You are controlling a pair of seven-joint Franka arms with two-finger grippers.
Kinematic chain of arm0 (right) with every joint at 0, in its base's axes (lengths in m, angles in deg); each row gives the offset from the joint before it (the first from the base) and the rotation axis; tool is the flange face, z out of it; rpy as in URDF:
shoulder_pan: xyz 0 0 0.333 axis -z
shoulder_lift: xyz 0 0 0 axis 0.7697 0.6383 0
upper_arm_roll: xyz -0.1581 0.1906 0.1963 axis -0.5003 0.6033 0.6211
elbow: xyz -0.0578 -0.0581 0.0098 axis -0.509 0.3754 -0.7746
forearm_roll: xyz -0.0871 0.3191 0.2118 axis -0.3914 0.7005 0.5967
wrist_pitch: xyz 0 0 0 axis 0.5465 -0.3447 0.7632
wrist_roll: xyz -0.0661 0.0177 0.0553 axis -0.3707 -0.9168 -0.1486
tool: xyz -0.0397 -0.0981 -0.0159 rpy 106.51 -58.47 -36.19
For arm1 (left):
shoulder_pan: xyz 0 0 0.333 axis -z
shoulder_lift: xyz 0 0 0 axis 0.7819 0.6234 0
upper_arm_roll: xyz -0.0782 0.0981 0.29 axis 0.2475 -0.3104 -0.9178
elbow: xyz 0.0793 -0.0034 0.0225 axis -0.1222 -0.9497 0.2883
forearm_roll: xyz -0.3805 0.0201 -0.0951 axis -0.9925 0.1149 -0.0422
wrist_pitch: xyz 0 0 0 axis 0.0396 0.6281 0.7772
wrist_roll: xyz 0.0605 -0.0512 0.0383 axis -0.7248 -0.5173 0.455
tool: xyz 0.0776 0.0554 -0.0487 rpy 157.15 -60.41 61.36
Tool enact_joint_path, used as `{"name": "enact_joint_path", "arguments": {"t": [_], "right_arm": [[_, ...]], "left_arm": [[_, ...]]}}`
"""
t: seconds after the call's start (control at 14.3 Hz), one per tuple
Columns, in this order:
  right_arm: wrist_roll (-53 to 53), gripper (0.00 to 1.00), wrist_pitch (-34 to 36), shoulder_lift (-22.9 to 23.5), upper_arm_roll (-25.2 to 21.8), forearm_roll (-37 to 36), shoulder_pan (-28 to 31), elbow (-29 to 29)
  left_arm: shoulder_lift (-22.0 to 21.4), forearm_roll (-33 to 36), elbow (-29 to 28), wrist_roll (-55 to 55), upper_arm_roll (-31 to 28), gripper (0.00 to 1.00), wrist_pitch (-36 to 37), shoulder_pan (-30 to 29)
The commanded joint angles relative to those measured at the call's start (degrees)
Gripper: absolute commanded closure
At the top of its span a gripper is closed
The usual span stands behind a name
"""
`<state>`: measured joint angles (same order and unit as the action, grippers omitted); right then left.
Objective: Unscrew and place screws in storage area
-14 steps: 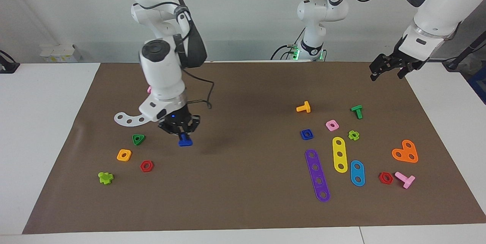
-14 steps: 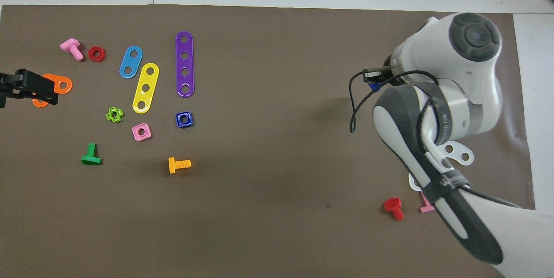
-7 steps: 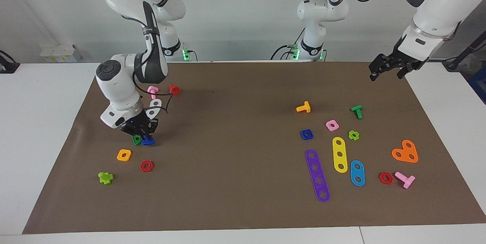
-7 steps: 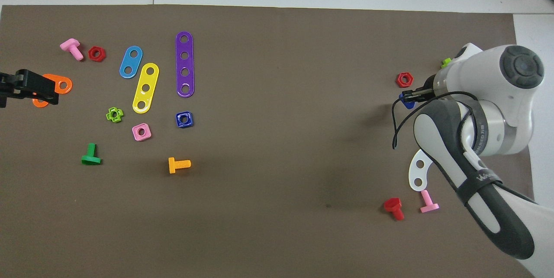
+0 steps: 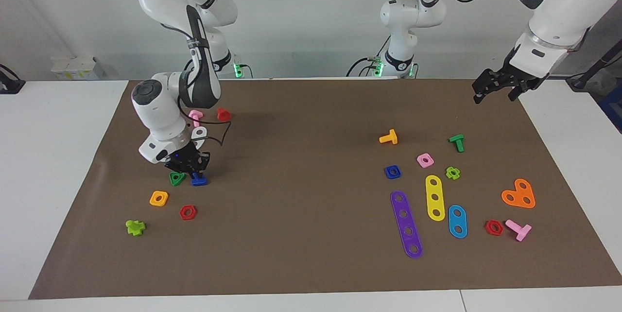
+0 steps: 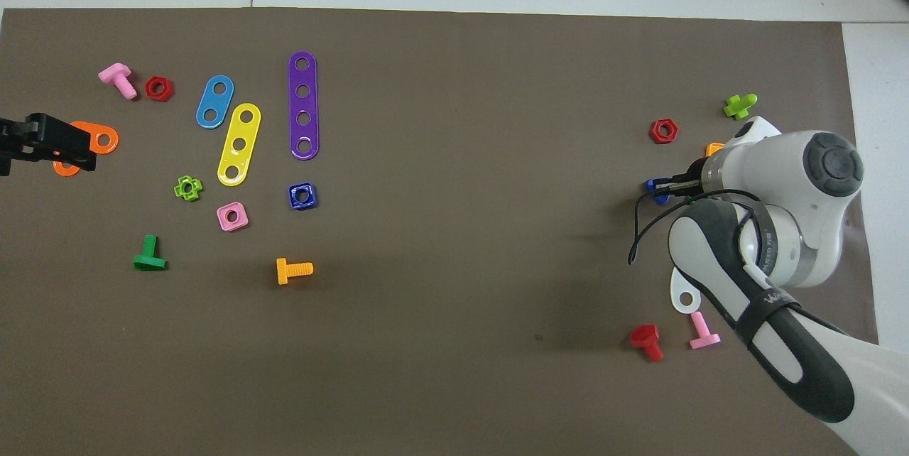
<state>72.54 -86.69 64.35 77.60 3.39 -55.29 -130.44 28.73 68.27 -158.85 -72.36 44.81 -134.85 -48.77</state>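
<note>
1. Nearest the robots at the right arm's end of the table, a red and a pink screw mark the storage area, judged to be kept apart from the loose parts at the left arm's end.
2. Low over that patch, the blue screw is gripped by its stem in the right gripper, just beside the green triangular nut.
3. The screw's long axis is held roughly upright, its flat head pointed down at the paper, seemingly for release.
4. The left gripper is held waiting with fingers spread, over the paper's edge at its own end.
</note>
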Motion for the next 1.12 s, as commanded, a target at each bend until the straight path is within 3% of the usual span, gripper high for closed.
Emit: {"name": "enact_joint_path", "arguments": {"t": [0.0,0.21,0.35,0.77,1.05], "right_arm": [[-1.0,0.01,-1.3,-1.2,0.2,1.5,0.3,-1.5],[0.6,0.00,0.6,-2.4,0.0,1.5,0.2,1.4],[4.6,0.00,6.0,-5.1,-0.3,1.1,0.8,4.7],[11.9,0.00,32.2,-16.0,-1.0,-0.9,5.0,14.9],[13.7,0.00,46.2,-17.1,-0.8,-4.7,5.0,25.3]], "left_arm": [[-0.9,-0.9,-1.2,-0.7,0.0,0.00,-1.1,-0.3],[-1.0,-0.9,-1.2,-0.7,0.0,0.00,-1.1,-0.3],[-1.5,-0.9,-2.1,-0.7,0.0,0.00,-1.2,-0.3],[-2.1,-0.9,-3.2,-0.2,0.0,0.00,-1.0,-0.5],[-2.1,-0.9,-3.2,-0.2,0.0,0.00,-1.0,-0.4]]}}
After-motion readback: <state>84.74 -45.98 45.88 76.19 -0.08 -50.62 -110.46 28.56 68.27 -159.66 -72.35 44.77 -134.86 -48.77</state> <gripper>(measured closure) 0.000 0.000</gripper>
